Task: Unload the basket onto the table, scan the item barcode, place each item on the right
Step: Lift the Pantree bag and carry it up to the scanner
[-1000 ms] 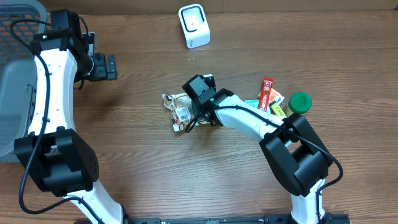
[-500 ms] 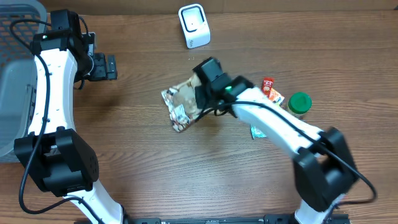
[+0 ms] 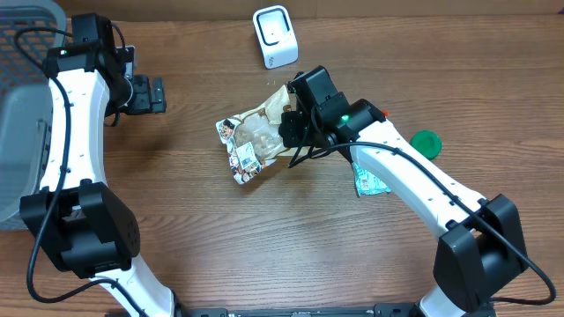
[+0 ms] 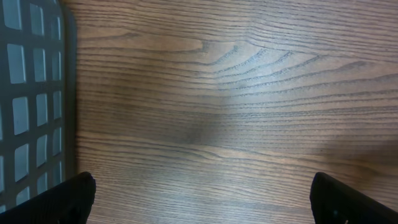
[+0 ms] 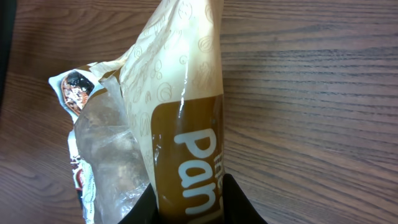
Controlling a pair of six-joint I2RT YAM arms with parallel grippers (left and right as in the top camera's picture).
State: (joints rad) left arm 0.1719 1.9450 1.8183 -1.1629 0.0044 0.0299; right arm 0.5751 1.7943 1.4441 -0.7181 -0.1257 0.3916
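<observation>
Wood-grain brown table filled the view, with a grey plastic mesh basket at its left edge. Left arm stood parked near the basket, left gripper spread wide over bare wood, holding nothing. Right arm, folded low over the pile of goods a second earlier, had risen almost straight up. Right gripper was clenched on one end of the crinkly tan-and-clear plastic snack bag. Bag had left its spot beside the pile and appeared lifted, free end trailing left, near the white box-shaped scanner but not yet before its face. Judged: pick done, presentation under way. Small white label on the bag faced up, too small to read. Green round lid and teal packet stayed behind.
</observation>
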